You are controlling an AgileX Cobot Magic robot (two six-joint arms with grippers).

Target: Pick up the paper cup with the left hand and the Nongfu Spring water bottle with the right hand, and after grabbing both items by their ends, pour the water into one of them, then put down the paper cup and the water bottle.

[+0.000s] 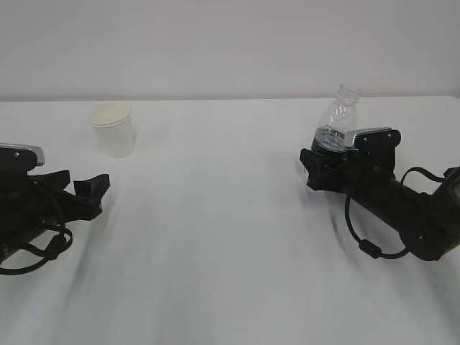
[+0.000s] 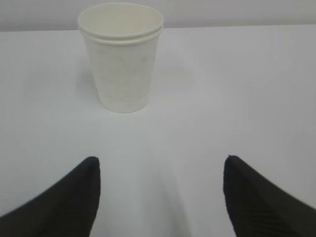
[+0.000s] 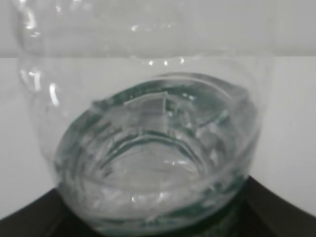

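Nearest the exterior camera, the left hand (image 1: pixel 92 188) rests low by the tabletop's left edge, its jaws wide and empty, pointing at the cup (image 1: pixel 113 129), which stands upright farther back toward the far-left part of the tabletop (image 1: pixel 215 237), well apart from the fingertips. From the left wrist the cup (image 2: pixel 122 57) sits a little left of the line between the two fingertips (image 2: pixel 81 190), so a straight push forward could clip its wall with the left fingertip and tip or shove it; light empty paper will slide readily. Over by the right edge, the right hand (image 1: pixel 327 154) has its jaws round the lower part of the bottle (image 1: pixel 338 118), which leans to the right with its open neck on top. The right wrist view is filled by the bottle (image 3: pixel 143 123) and the water (image 3: pixel 148 168) in its lower part, with dark jaw edges just below at both sides, but whether the jaws already press firmly I cannot tell. That seems the chief risk: thin, ribbed plastic gives under a squeeze, so a loose hold could let the bottle slip or swing on lifting, while a hard one could dent it and slosh water out of the capless neck. Neither thing looks lifted yet.
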